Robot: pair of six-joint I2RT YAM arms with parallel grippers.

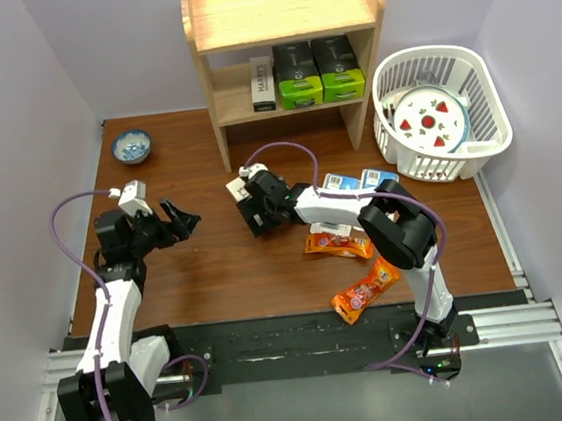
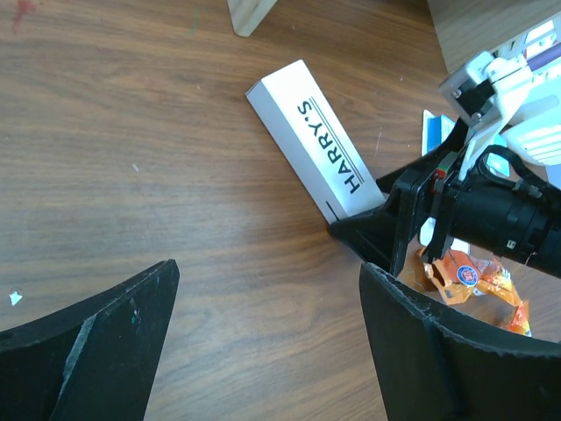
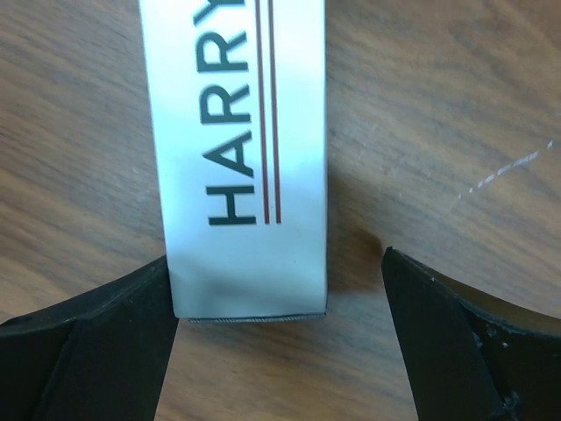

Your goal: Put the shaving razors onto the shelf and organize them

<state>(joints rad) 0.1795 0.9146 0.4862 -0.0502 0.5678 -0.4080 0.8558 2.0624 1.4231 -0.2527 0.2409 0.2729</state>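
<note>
A white HARRY'S box lies flat on the table in front of the shelf. My right gripper is open around its near end. In the right wrist view the box lies between the open fingers of that gripper, the left finger at its edge and the right finger apart. On the lower board stand another HARRY'S box and two black boxes with green ends. Two blue-headed blister cards lie by the right arm. My left gripper is open and empty, to the left of the box.
Two orange snack packets lie near the right arm's base. A white basket holding a plate stands at the right. A small blue bowl sits at the back left. The shelf leg shows in the left wrist view.
</note>
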